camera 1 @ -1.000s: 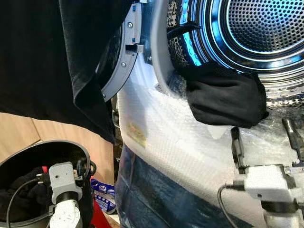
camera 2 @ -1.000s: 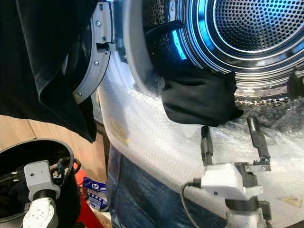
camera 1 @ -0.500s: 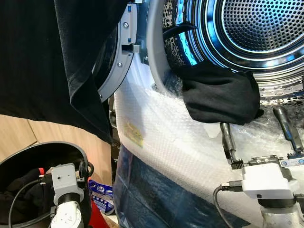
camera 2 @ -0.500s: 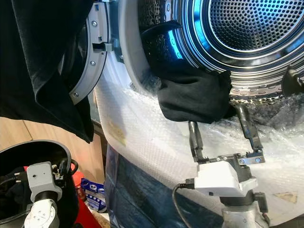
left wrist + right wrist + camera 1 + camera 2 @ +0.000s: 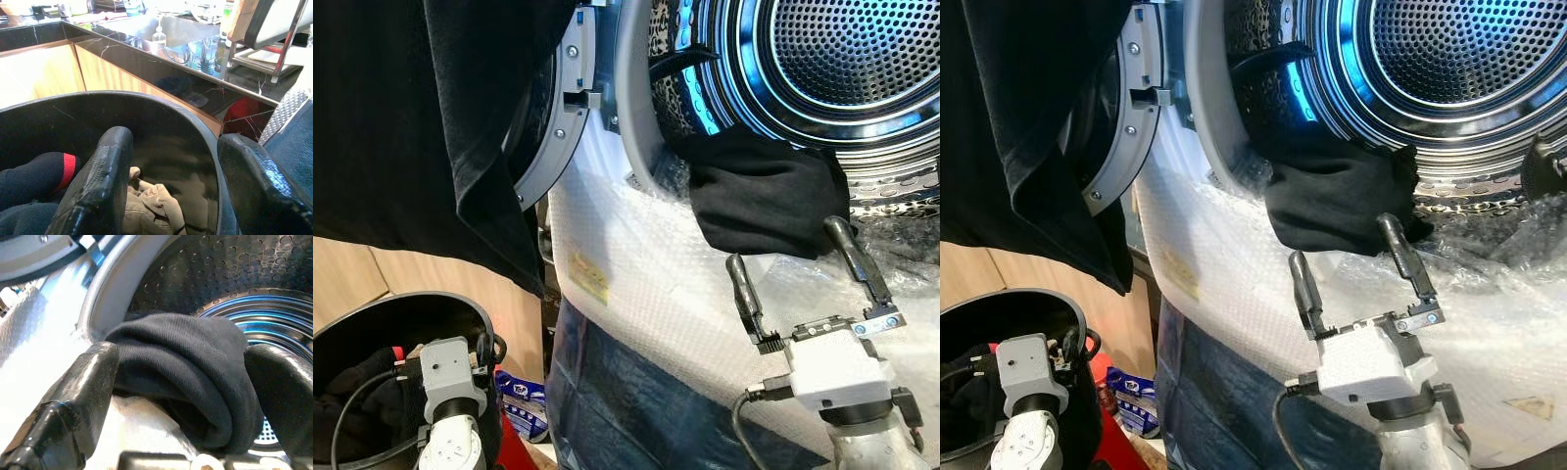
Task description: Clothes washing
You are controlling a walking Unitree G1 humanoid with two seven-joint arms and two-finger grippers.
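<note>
Right claw (image 5: pixel 793 257) agape — black garment (image 5: pixel 759 201) half-hidden.

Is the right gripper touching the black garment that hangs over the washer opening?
Cannot tell. In the right wrist view the open right gripper brackets the black garment; fingers overlap its edges, without plain contact or gap.

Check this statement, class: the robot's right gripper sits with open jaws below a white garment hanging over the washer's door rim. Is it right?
Wrong in one respect: the garment is black, not white, as the left eye view shows. The rest stands: the right gripper sits with open jaws below it, where it hangs over the washer's door rim.
</note>
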